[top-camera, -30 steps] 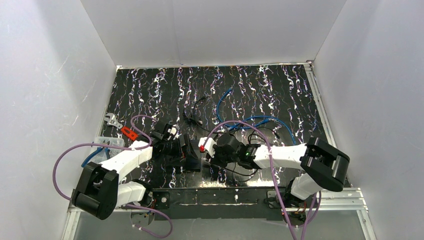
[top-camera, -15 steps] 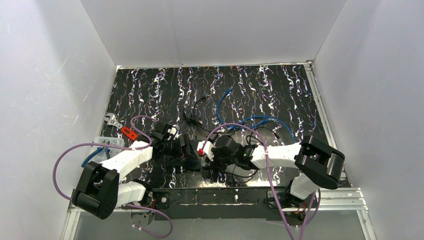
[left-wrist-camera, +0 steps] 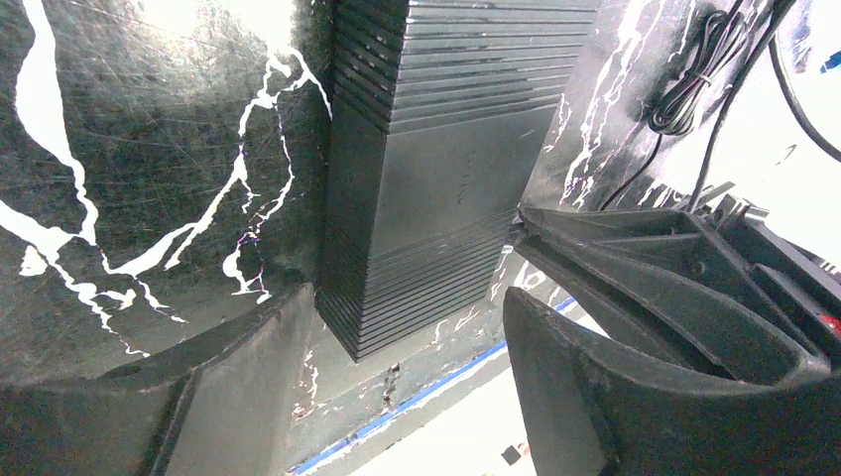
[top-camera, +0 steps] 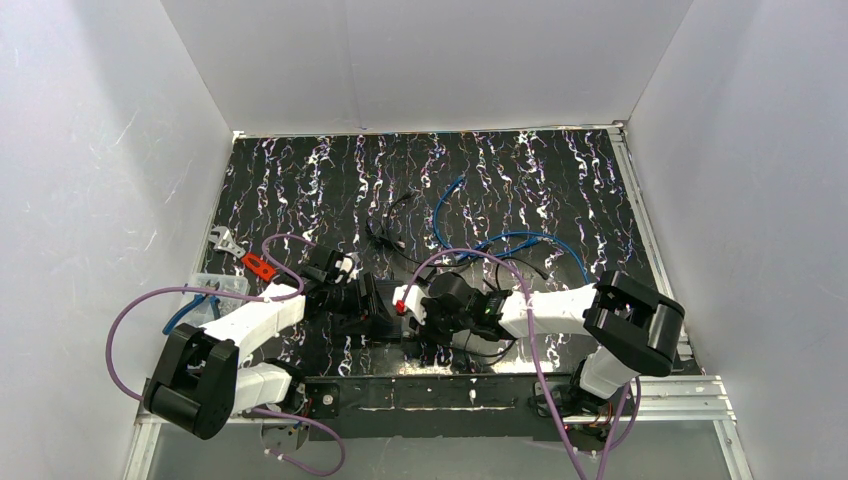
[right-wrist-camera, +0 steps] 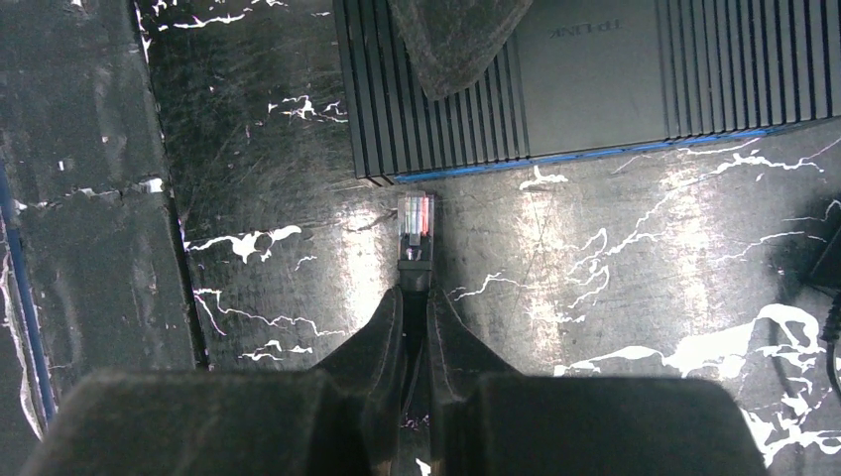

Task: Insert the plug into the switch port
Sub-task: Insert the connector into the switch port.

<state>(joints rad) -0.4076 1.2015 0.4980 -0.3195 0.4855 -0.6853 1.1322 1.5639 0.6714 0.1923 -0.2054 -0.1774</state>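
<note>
Right wrist | plug [right-wrist-camera: 416, 223] pinched between fingers [right-wrist-camera: 372, 342], jutting past tips | beside switch [right-wrist-camera: 595, 79]

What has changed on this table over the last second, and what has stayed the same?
The right tool, shut on the plug, moved left toward the switch. The left tool narrowed its jaws around the switch. The switch and the loose blue cable stayed put.

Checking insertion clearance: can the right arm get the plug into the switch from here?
Probably yes. The right gripper holds the plug nose-first right at the edge of the switch, with nothing between them. Port alignment is not visible.
</note>
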